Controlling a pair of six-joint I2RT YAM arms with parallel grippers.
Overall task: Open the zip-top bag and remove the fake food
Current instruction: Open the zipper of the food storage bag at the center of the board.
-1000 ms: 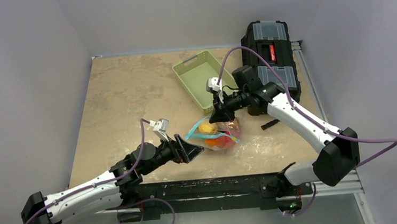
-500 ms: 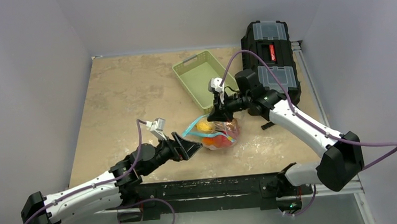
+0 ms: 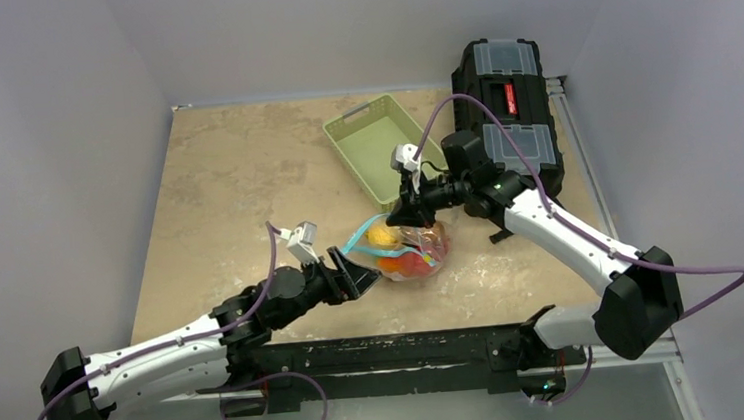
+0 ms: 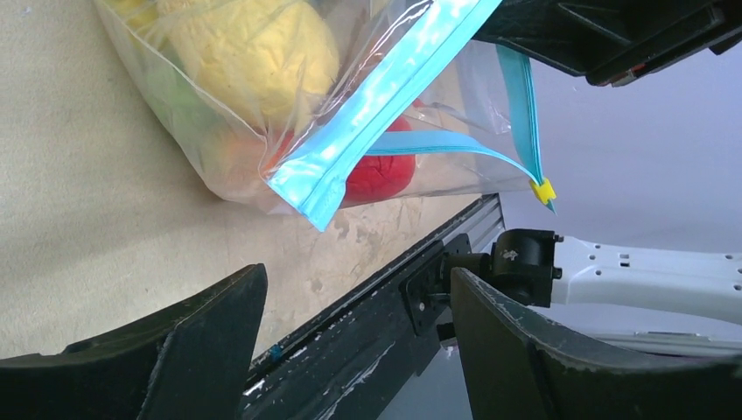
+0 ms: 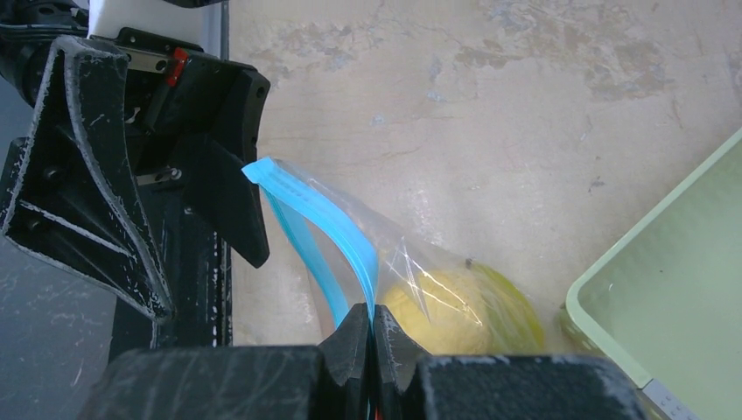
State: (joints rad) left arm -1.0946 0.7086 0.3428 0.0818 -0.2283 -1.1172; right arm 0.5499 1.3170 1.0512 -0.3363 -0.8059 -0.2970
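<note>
The clear zip-top bag (image 3: 409, 249) lies near the table's front middle, its teal-blue zip strip (image 4: 385, 109) parted into two bands. Fake food shows through it: a yellow fruit (image 5: 464, 308), also seen in the left wrist view (image 4: 254, 48), and a red piece (image 4: 381, 175). My right gripper (image 5: 372, 328) is shut on one band of the strip (image 5: 337, 232) at the bag's far side (image 3: 400, 211). My left gripper (image 3: 361, 274) is open and empty, just left of the bag's near corner, its fingers (image 4: 201, 337) apart below the strip's end.
A pale green basket (image 3: 383, 149) stands behind the bag; its rim shows in the right wrist view (image 5: 665, 297). A black toolbox (image 3: 506, 109) sits at the back right. A small black piece (image 3: 505, 232) lies right of the bag. The table's front edge rail (image 4: 385, 297) is close by.
My left gripper has hardly moved, still close to the bag's near corner. My right gripper has shifted slightly left and back, still holding the zip strip.
</note>
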